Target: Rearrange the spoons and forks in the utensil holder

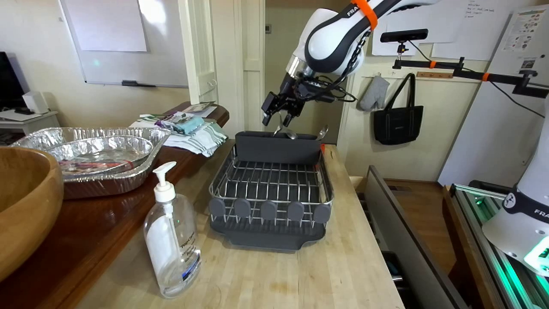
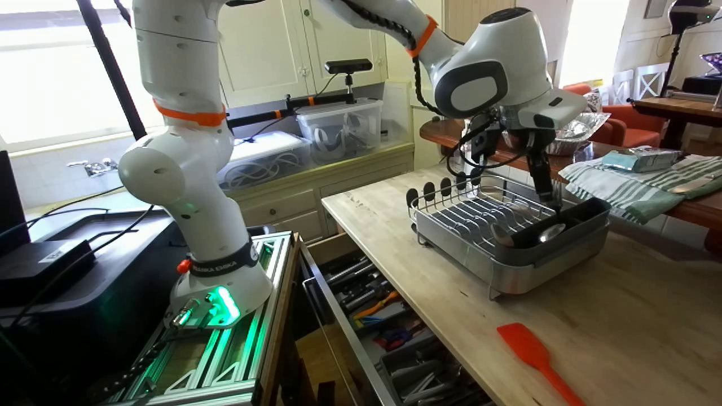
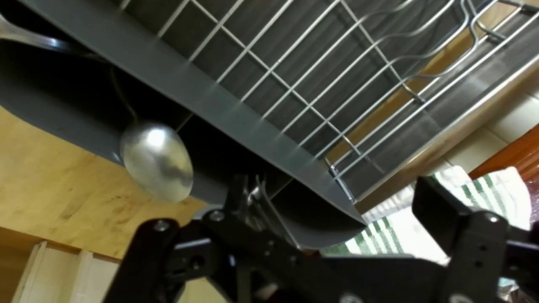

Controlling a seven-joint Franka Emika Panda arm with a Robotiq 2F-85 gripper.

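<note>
Gripper (image 3: 332, 192), jaws apart, over the utensil holder (image 3: 206, 94), where a spoon (image 3: 158, 164) leans

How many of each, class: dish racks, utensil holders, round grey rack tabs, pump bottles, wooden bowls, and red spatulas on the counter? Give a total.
Dish rack: 1
Utensil holder: 1
Round grey rack tabs: 5
Pump bottle: 1
Wooden bowl: 1
Red spatula: 1
Total: 10

utensil holder (image 1: 278, 149): dark grey, divided | spoon (image 3: 156, 162): metal, tilted, bowl above rim
</note>
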